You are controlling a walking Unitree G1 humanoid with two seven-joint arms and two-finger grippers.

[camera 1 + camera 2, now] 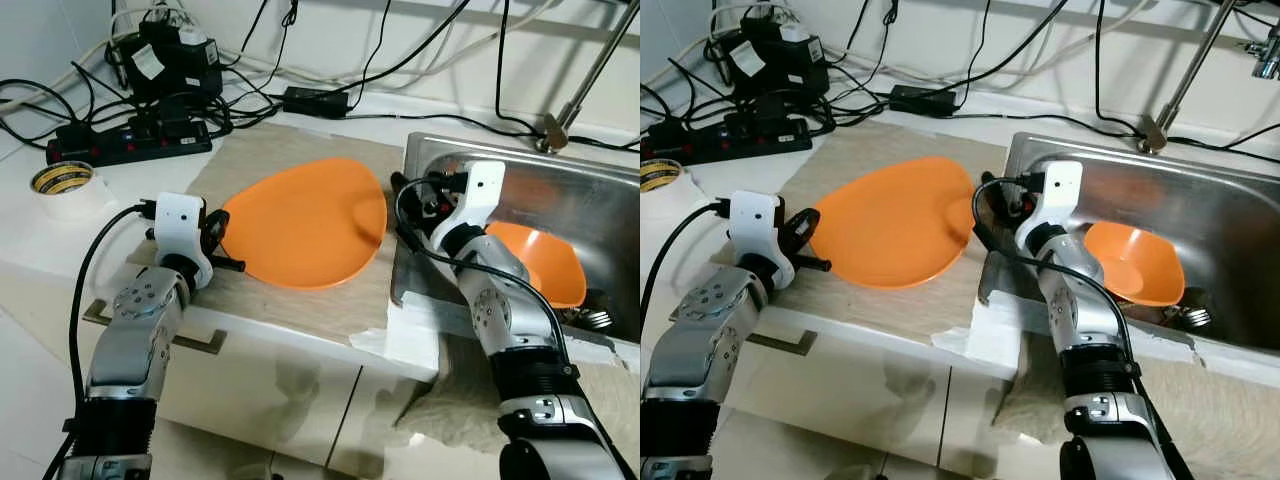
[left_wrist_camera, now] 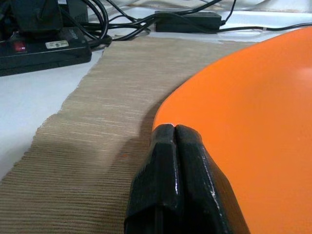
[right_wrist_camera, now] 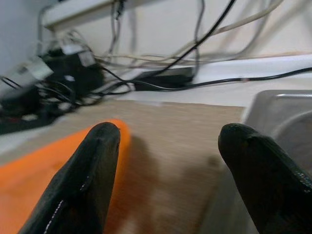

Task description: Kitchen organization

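Lying tilted on the beige mat (image 1: 300, 305), with its far edge raised near the sink (image 1: 600, 190): the large orange plate (image 1: 300, 225). Beside the plate's rim, the left gripper (image 2: 174, 130), fingers pressed together with no gap in the wrist view, holding nothing. Hovering beside the plate's sink-side edge at the basin's corner, the right gripper (image 3: 168, 141), fingers spread wide and holding nothing, likely waiting to take the opposite rim. Resting inside the sink, a smaller orange bowl (image 1: 545, 262), with cutlery (image 1: 597, 318) just beside it. Further back on the counter, a power strip (image 1: 130, 140) amid tangled cables, and a tape roll (image 1: 62, 180) well apart to the left.
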